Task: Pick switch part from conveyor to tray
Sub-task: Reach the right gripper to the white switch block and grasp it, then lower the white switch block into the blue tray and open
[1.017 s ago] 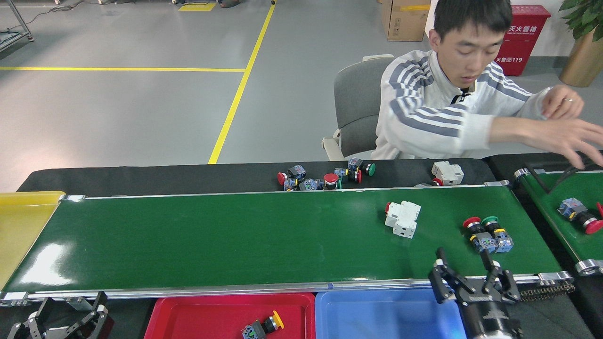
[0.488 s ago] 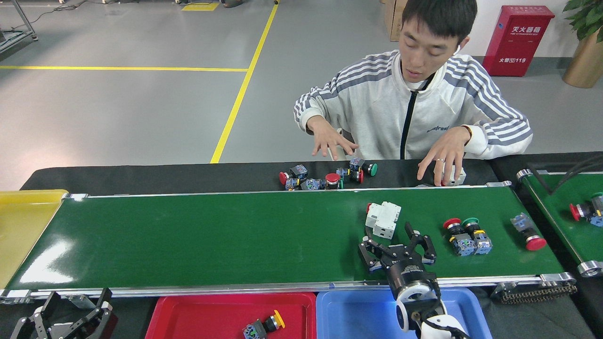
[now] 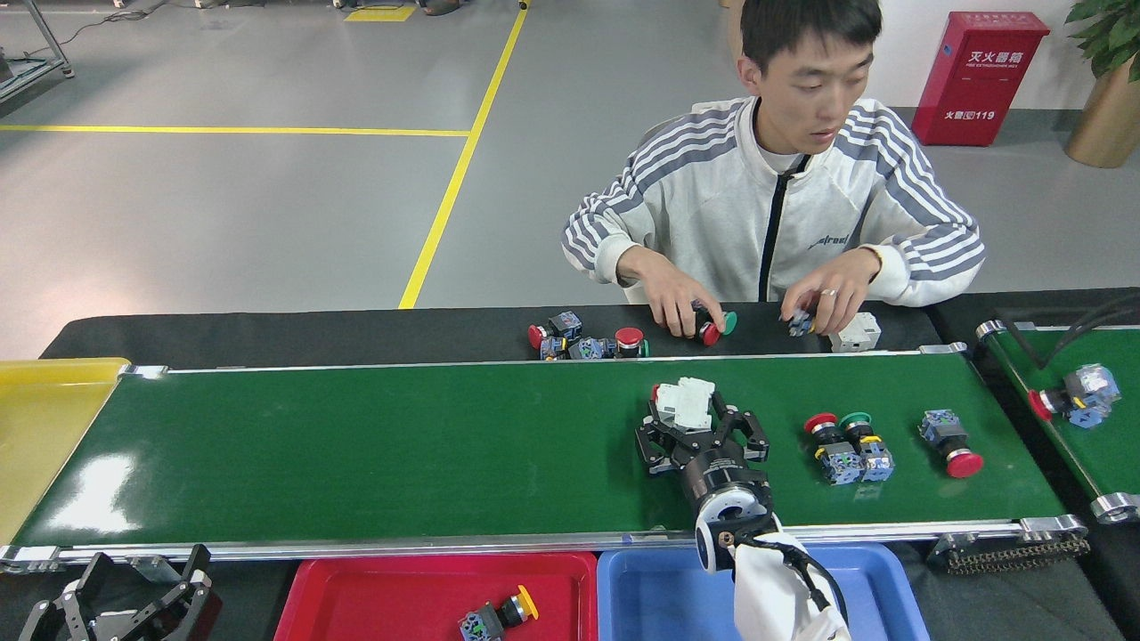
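The right claw [image 3: 693,425] reaches over the long, glossy dark-green conveyor belt with silver side rails [image 3: 356,445], its black fingers spread apart either side of the white, blocky plastic switch part [image 3: 684,402], which lies on the belt near its far rail; whether the pads already touch it cannot be told. The left claw [image 3: 134,601] rests low at the near left corner, fingers apart and empty.

The main risk, as I judge it, is closing off-centre: a glossy belt that may be carrying the part along could let the block slide or twist out between the fingers, or be nudged away toward the rail. A lift without a firm clamp could drop it before it reaches the blue plastic tray [image 3: 659,588] just below the near rail.

Just right of the claw lies a pair of push-button switches with red and green caps [image 3: 846,441], and beyond it a single red-capped switch [image 3: 951,442]; a wide swing could knock them. The red plastic tray [image 3: 392,592] holds a yellow-capped switch [image 3: 499,614]. A person in a striped white jacket [image 3: 784,214] handles more parts on the black table [image 3: 267,334] behind the belt, clear of the claw
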`<action>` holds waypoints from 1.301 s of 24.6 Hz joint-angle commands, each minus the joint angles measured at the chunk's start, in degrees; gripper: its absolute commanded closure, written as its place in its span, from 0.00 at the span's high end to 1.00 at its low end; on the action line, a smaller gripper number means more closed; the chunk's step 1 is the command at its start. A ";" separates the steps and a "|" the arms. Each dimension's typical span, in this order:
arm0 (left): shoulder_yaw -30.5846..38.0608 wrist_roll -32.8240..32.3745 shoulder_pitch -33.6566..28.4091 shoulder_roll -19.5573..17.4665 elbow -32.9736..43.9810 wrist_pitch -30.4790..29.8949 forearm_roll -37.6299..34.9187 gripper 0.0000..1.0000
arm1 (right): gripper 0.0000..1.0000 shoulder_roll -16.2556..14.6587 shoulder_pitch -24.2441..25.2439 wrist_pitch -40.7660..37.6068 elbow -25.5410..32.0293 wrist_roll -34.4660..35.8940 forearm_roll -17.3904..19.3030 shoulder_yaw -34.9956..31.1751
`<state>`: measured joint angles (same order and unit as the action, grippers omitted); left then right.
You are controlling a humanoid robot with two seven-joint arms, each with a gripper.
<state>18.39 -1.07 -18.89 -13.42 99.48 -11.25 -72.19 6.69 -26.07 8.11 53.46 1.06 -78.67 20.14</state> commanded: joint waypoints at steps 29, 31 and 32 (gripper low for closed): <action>-0.02 0.98 -0.44 0.68 0.89 -0.08 -0.32 1.00 | 0.95 -11.87 36.71 -22.61 39.26 3.24 7.92 -25.07; -0.02 0.98 -0.44 0.68 0.98 -0.08 -0.32 1.00 | 0.95 -9.94 36.97 -22.52 39.61 3.24 7.22 -24.45; -0.11 0.98 -0.44 0.77 1.07 -0.08 -0.32 1.00 | 0.95 -9.41 36.88 -22.52 39.62 3.16 6.43 -24.45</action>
<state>18.19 -0.62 -19.47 -12.41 99.76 -11.20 -72.35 -3.06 11.05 -16.11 92.15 4.54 -71.88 -4.34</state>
